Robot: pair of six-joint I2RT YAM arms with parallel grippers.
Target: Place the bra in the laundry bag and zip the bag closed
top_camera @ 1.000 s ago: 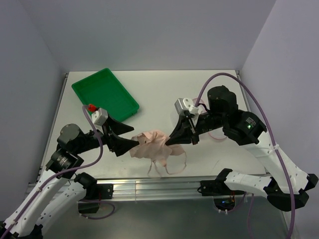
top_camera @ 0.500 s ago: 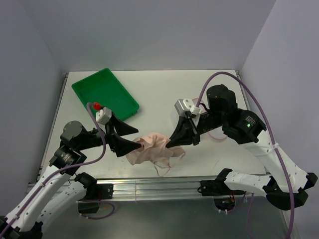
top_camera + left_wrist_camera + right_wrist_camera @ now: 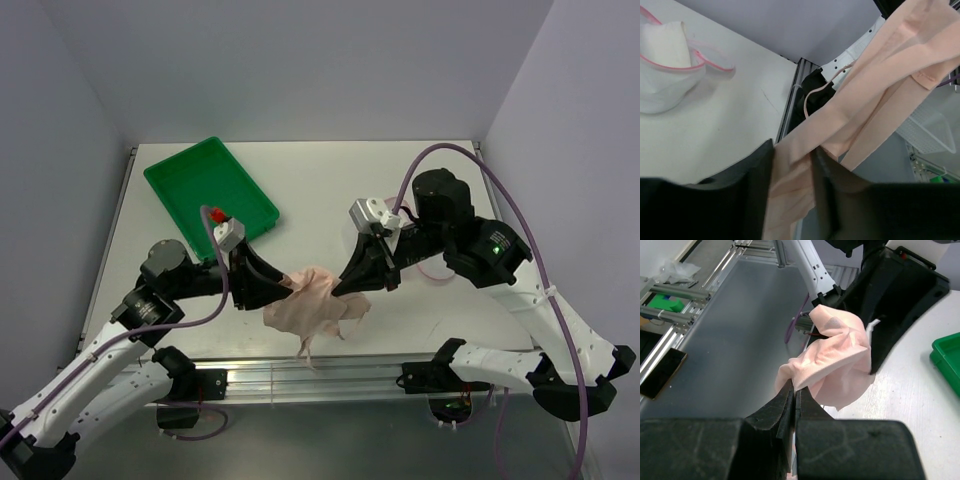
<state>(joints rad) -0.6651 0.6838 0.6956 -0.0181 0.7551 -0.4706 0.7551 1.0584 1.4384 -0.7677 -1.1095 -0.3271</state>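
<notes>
Top external, bra [image 3: 318, 305] near table [image 3: 330, 190] front edge

Left end effector [image 3: 283, 287] gripping, right end effector [image 3: 341, 288] clamped; tips facing.

Robotics lab test cell, not a home. What tells you: two white jointed arms [image 3: 100, 370] bolted to a slotted aluminium rail [image 3: 300, 378], purple cables [image 3: 520, 220] looping off them, a plain white table [image 3: 330, 180] boxed in by blank lavender walls [image 3: 300, 70] (more aluminium framing [image 3: 670, 295] below the edge).
</notes>
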